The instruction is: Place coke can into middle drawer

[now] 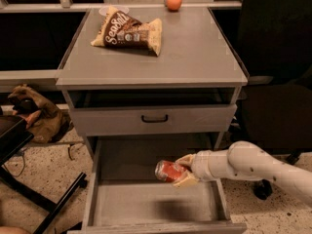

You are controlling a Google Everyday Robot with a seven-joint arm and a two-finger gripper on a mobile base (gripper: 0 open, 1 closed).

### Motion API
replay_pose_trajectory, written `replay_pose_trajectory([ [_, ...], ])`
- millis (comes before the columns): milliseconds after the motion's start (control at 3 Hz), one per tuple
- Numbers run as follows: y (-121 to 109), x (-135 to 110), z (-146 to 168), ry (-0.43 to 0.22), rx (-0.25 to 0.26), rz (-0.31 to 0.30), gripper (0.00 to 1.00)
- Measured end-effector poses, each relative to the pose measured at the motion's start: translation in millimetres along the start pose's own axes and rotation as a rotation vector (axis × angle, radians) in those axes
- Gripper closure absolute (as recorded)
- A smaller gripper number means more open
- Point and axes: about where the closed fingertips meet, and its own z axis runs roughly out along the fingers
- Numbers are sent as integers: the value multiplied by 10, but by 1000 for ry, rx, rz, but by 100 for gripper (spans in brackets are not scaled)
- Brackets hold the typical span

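The coke can (169, 171), red with a silvery end, lies on its side in my gripper (183, 170), whose cream fingers (185, 181) are shut on it. The white arm reaches in from the right. The can hangs above the right part of the open middle drawer (146, 204), a wide shallow grey box pulled out toward the camera. A shadow lies on the drawer floor below the can.
A closed grey drawer front with a black handle (154, 118) sits above the open drawer. On the cabinet top (195, 52) lie a brown-and-cream snack bag (129, 31) and an orange fruit (173, 1). A brown bag (36, 116) and black frame (29, 179) stand left; a dark chair (278, 111) stands right.
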Motion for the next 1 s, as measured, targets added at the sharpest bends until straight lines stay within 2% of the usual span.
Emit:
replay_pose_trajectory([
  [333, 12, 427, 413, -24, 52, 84, 100],
  [667, 16, 469, 499, -32, 41, 89, 100],
  [1000, -31, 752, 807, -24, 46, 118, 100],
])
